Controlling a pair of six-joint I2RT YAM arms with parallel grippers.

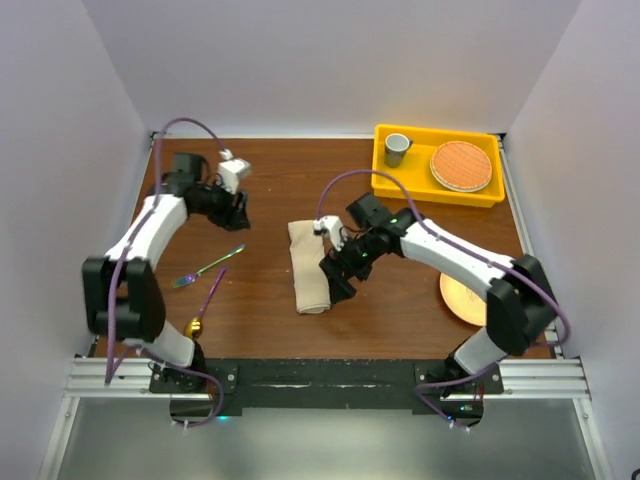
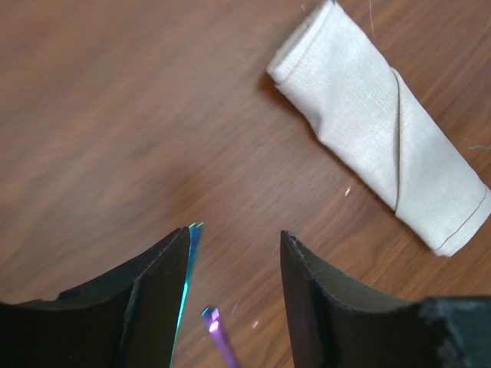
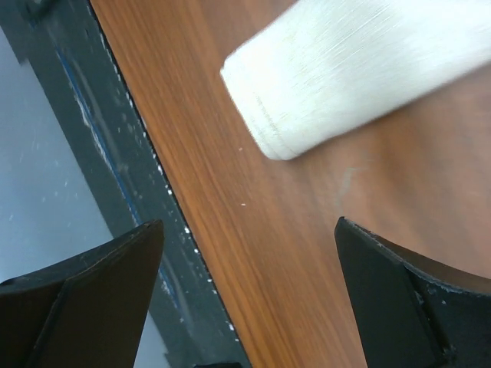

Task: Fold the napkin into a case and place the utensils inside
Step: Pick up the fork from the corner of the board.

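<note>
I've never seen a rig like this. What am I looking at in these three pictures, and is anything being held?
Two robot arms are bolted at the near edge of a table. The wide picture looks down from above and behind them. The other two come from a camera on each wrist, so the dark shapes at the bottom are that arm's own fingers. The left pincer and right pincer both stand open, holding nothing. In the middle lies the napkin, already folded long and narrow. Left of it lie the fork and spoon. A peach plate sits partly under the right arm, and a yellow tray at the back holds a cup and a round woven mat.
</note>
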